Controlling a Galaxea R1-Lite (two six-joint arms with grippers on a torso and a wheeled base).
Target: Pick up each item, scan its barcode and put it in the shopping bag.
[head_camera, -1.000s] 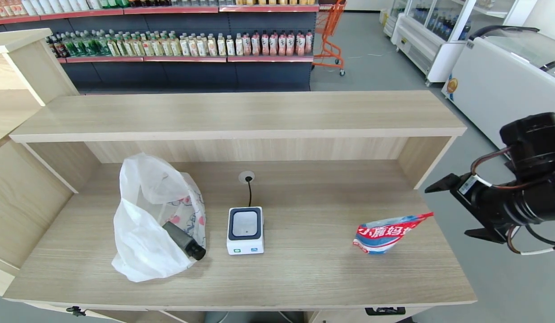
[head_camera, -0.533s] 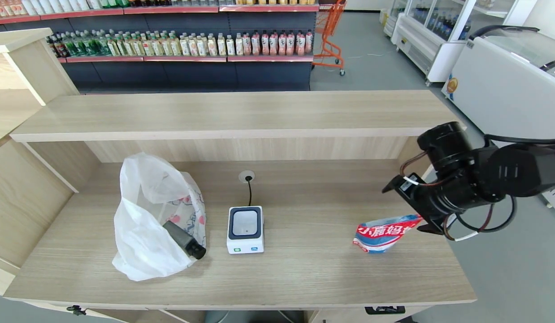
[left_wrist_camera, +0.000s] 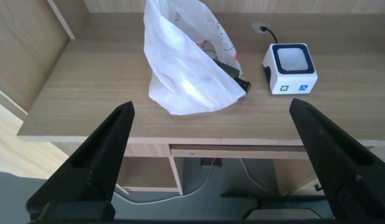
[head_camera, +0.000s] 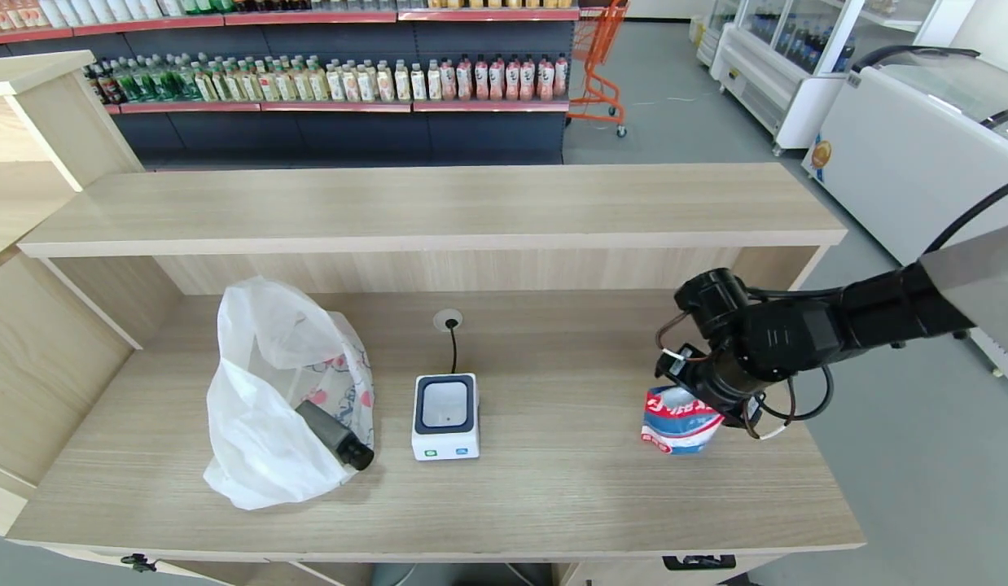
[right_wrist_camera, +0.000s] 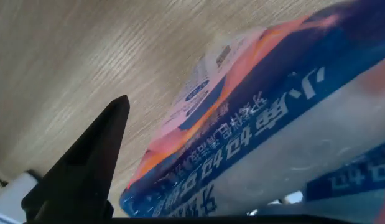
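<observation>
My right gripper (head_camera: pixel 688 394) has its fingers spread, a blue-and-red pouch (head_camera: pixel 679 427) just beside one; my left gripper (left_wrist_camera: pixel 211 106) is spread wide too.

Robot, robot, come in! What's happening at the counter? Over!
Left gripper open, short of the counter. Right gripper open at the pouch, pouch not yet lifted. Nothing between pouch and scanner.
</observation>
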